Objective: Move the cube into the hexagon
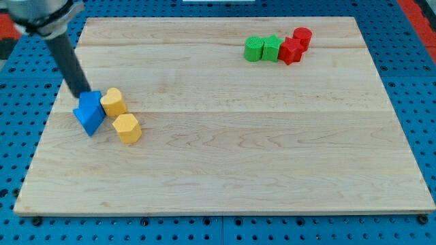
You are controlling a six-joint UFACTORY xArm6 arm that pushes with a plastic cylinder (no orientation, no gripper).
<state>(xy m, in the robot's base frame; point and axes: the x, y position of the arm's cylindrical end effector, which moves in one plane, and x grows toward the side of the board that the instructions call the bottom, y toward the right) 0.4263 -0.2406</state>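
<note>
Camera view showed my tip (84, 93) pressed against the top of the blue cube (89, 112) at the wooden bench's (225, 163) left side, holding nothing. The cube touched a yellow heart (112, 101), with the yellow hexagon (127, 128) just beside it. Far right sat two green blocks (263, 49) and two red blocks (295, 45), clustered together.

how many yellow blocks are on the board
2. One yellow block sits at the view's left, touching the blue cube that my tip is at. The yellow hexagon lies just below it. None seem hidden.
</note>
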